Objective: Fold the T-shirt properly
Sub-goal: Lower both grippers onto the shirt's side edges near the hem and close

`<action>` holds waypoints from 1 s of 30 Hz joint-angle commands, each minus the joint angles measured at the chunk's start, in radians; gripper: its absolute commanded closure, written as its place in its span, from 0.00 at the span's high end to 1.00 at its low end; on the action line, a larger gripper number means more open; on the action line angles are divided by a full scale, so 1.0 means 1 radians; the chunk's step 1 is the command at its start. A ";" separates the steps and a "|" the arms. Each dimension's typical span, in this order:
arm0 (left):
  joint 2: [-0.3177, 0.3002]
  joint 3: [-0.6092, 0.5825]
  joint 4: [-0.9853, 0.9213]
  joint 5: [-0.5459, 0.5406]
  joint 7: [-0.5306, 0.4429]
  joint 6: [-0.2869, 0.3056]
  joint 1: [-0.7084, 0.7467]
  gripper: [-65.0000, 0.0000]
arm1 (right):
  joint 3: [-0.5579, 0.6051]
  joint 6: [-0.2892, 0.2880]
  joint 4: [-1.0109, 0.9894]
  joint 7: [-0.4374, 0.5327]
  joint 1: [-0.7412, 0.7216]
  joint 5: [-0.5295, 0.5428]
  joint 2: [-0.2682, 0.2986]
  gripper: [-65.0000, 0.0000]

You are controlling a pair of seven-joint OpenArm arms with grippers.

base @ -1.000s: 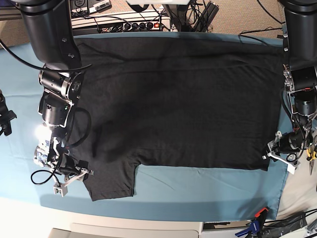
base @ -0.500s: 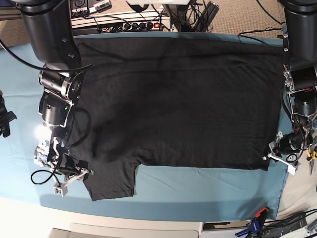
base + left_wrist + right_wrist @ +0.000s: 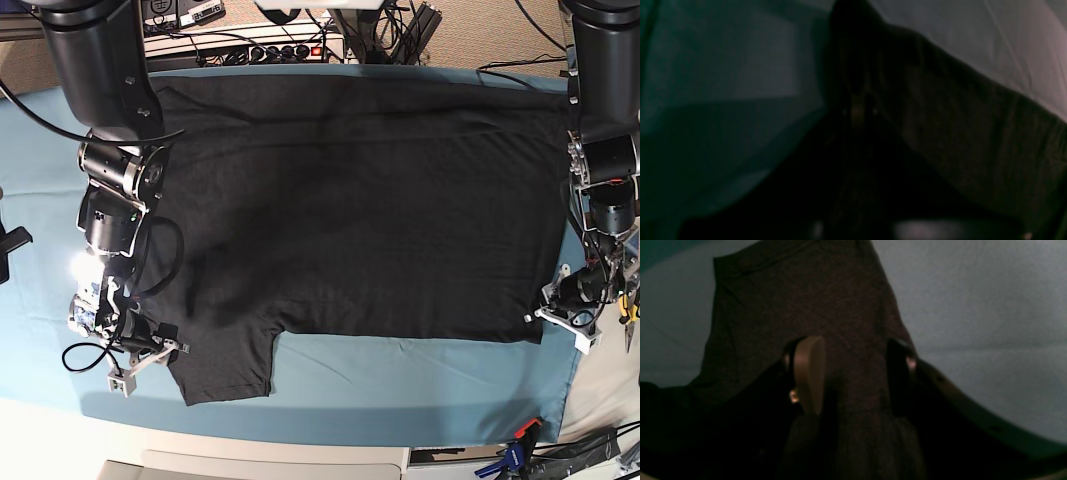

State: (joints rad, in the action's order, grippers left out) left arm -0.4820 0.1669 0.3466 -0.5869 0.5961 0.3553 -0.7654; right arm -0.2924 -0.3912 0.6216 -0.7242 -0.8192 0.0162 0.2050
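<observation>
A: While spread flat on the teal-covered desk (image 3: pixel 400 385), where lay the large black soft-fabric T-shirt (image 3: pixel 350 200)?

B: Centre. Right gripper (image 3: pixel 853 373) parted, astride its sleeve; left gripper (image 3: pixel 560 310) at the hem corner, closed.

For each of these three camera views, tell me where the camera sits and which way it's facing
Base: overhead, looking down on the T-shirt spread over the teal cover; both arms show.
Left wrist: on the left arm, dark and blurred, close on the shirt's edge; jaws closed.
Right wrist: on the right arm, looking along the right gripper, jaws apart around the sleeve.
Shared: all show shirt and cover.
</observation>
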 commanded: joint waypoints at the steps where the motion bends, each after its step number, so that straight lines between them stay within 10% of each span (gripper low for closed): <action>1: -0.014 0.005 0.013 -0.008 -0.021 0.006 -0.038 0.00 | 0.000 -0.004 0.019 0.036 -0.040 0.013 0.012 0.32; 4: -0.015 0.005 0.013 -0.011 -0.021 0.006 -0.037 0.00 | 0.000 -0.004 0.019 0.037 -0.040 0.013 0.029 0.00; 9: -0.014 0.005 0.013 -0.013 -0.022 0.007 -0.038 0.00 | 0.000 -0.004 0.019 0.070 -0.040 0.009 0.074 0.00; 14: -0.014 0.005 0.013 -0.019 -0.021 0.008 -0.038 0.00 | -0.003 0.026 0.019 0.091 -0.040 0.010 0.125 0.44; 30: -0.014 0.005 0.013 -0.019 -0.020 0.010 -0.038 0.00 | -0.004 0.076 -0.179 0.143 -0.039 0.103 0.142 0.45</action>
State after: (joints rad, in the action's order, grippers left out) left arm -0.4820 0.1669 0.3466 -0.5919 0.5961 0.3557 -0.7650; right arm -0.2943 -0.3103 0.4252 -0.6121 -0.8162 0.1093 0.3325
